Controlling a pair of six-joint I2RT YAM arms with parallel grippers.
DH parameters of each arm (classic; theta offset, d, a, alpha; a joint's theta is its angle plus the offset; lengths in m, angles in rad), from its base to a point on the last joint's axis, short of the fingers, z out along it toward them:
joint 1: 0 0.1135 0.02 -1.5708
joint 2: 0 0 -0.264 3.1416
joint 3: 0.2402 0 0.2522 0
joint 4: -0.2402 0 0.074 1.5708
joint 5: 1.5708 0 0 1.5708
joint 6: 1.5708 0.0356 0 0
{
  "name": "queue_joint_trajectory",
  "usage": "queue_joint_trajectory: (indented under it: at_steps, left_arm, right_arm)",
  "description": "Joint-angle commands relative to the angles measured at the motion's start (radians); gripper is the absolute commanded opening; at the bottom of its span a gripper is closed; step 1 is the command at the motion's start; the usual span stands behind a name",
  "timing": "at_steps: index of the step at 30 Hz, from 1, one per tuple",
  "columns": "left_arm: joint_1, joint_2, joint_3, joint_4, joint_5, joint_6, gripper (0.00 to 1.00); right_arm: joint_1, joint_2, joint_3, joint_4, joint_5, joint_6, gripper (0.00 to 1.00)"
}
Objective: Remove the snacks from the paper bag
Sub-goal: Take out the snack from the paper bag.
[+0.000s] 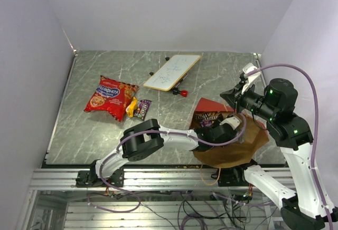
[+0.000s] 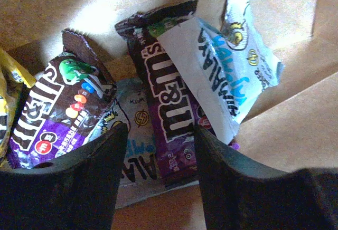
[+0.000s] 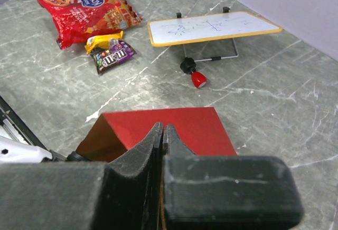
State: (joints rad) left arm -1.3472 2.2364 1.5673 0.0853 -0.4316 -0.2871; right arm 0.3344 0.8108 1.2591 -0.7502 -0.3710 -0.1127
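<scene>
The paper bag (image 1: 235, 148) lies open at the near right, red outside (image 3: 185, 122), brown inside. My left gripper (image 2: 161, 159) reaches into its mouth (image 1: 222, 131), open and empty, jaws either side of a purple packet (image 2: 169, 103). Beside it lie a dark brown packet (image 2: 58, 108), a light blue packet (image 2: 222, 66) and a yellow one (image 2: 6, 95) at the left edge. My right gripper (image 3: 165, 135) is shut on the bag's string handle. On the table lie the red chip bag (image 1: 110, 97), a yellow packet (image 1: 131, 105) and a dark brown packet (image 1: 142, 108).
A white board with scribbles (image 1: 172, 72) stands on small legs at the back centre, with a red-and-black marker (image 1: 180, 92) just in front of it. Walls close in on three sides. The metal rail (image 1: 158, 180) runs along the near edge.
</scene>
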Motion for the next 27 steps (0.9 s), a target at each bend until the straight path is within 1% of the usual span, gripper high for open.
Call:
queue_joint_trajectory:
  at_steps: [1, 4, 6, 7, 11, 13, 14, 15, 18, 19, 23, 27]
  left_arm:
    - [-0.003, 0.041, 0.043, 0.035, -0.064, 0.016, 0.66]
    - [-0.003, 0.065, 0.051, 0.048, -0.054, 0.01, 0.72]
    - [-0.003, 0.087, 0.066, 0.043, -0.048, 0.005, 0.79]
    - [-0.003, 0.096, 0.074, 0.034, -0.045, 0.002, 0.8]
    - [-0.003, 0.089, 0.042, 0.097, -0.024, 0.006, 0.81]
    - [-0.003, 0.101, 0.059, 0.083, -0.019, 0.013, 0.79]
    - [-0.003, 0.112, 0.073, 0.072, -0.017, 0.018, 0.75]
    - [-0.003, 0.124, 0.088, 0.054, -0.014, 0.022, 0.68]
    - [-0.003, 0.154, 0.146, -0.012, -0.005, 0.035, 0.43]
    - [-0.003, 0.155, 0.15, -0.014, 0.004, 0.039, 0.38]
    - [-0.003, 0.109, 0.104, -0.006, 0.031, 0.066, 0.24]
    - [-0.003, 0.009, 0.018, 0.002, 0.047, 0.068, 0.13]
  right_arm:
    - [0.003, 0.001, -0.001, 0.006, -0.021, 0.001, 0.0]
    - [0.004, 0.004, -0.004, 0.009, -0.028, -0.001, 0.0]
    - [0.003, 0.006, -0.006, 0.01, -0.032, -0.002, 0.0]
    - [0.003, 0.007, -0.007, 0.01, -0.033, -0.002, 0.0]
    - [0.004, 0.007, -0.006, 0.008, -0.036, -0.006, 0.0]
    - [0.004, 0.009, -0.003, 0.003, -0.036, -0.011, 0.0]
    - [0.003, 0.01, -0.002, 0.0, -0.034, -0.013, 0.0]
    - [0.004, 0.011, -0.001, -0.001, -0.035, -0.016, 0.0]
    - [0.003, 0.017, 0.005, -0.011, -0.035, -0.026, 0.0]
    - [0.003, 0.019, 0.004, -0.013, -0.031, -0.029, 0.0]
    - [0.004, 0.021, 0.0, -0.014, -0.019, -0.043, 0.0]
    - [0.003, 0.012, -0.012, 0.006, 0.002, -0.046, 0.0]
